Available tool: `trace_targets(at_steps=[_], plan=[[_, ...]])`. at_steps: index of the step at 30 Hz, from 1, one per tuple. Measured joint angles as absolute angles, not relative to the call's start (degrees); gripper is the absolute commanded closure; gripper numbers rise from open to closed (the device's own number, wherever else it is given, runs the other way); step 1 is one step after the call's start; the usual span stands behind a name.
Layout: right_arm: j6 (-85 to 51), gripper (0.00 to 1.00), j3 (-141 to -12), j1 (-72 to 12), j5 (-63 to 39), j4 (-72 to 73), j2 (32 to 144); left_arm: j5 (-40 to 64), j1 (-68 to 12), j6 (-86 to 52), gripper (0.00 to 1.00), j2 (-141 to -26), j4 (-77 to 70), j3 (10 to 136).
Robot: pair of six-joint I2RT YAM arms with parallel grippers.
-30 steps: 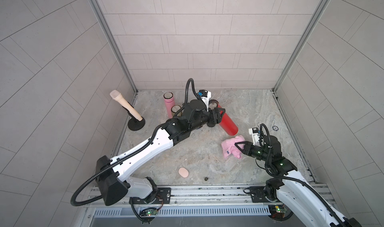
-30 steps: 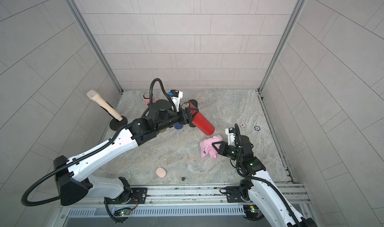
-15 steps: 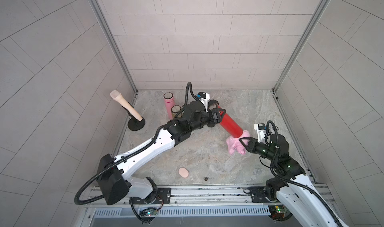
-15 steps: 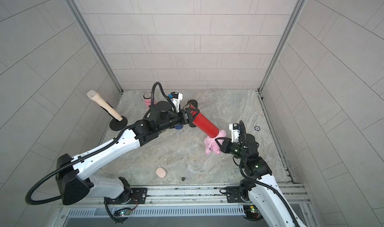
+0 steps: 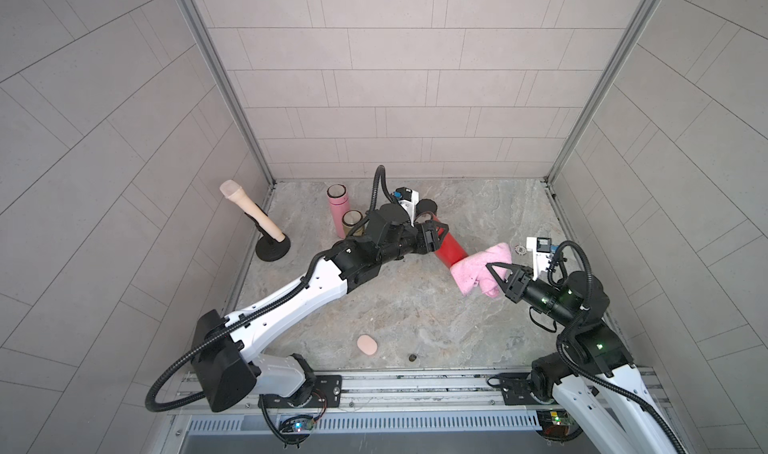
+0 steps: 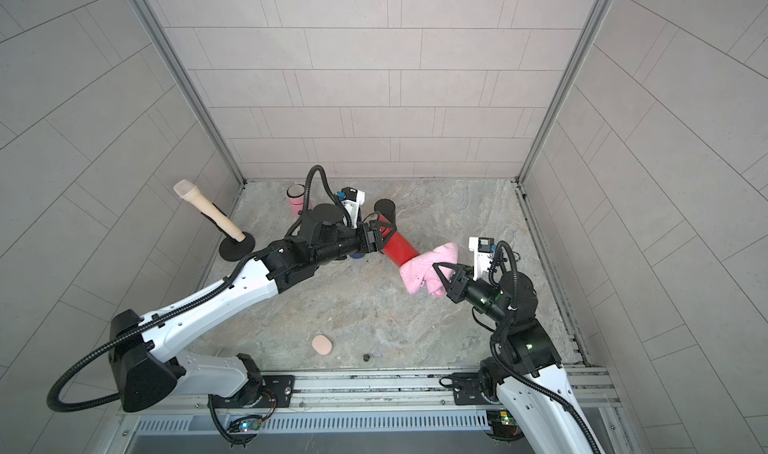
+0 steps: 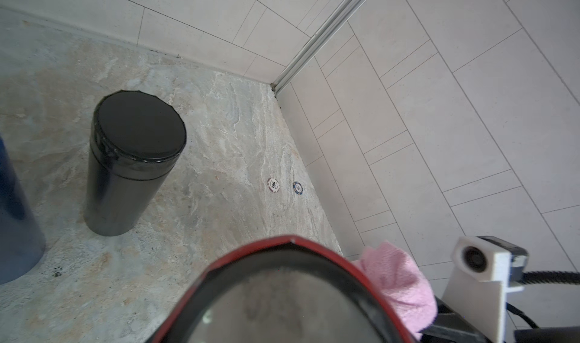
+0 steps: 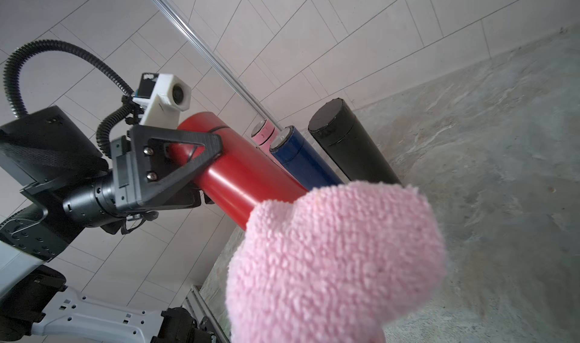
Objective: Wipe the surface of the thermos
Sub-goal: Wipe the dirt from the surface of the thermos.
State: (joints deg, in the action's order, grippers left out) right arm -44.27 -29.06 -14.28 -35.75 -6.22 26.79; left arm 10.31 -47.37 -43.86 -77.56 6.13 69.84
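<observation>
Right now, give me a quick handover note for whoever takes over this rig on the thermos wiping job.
Left end effector: shut on the red thermos near its upper end, holding it tilted.
Right end effector: shut on the pink cloth.
The cloth sits over the thermos's lower end.
Done: both grasped, cloth against thermos.
Left: wipe up along the red body.
</observation>
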Motion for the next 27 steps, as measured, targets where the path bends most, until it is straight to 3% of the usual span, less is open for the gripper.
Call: trace_targets(at_steps=[16, 27], plan=[[-42.59, 1.0, -19.44, -14.5, -30.79, -11.53, 25.65, 13.52, -44.62, -46.0, 1.0, -76.36, 4.29, 69.69], [-40.49, 1.0, -24.1, -14.5, -30.79, -6.81, 37.06, 14.72, -44.64, -45.41, 1.0, -76.25, 5.32, 69.73]])
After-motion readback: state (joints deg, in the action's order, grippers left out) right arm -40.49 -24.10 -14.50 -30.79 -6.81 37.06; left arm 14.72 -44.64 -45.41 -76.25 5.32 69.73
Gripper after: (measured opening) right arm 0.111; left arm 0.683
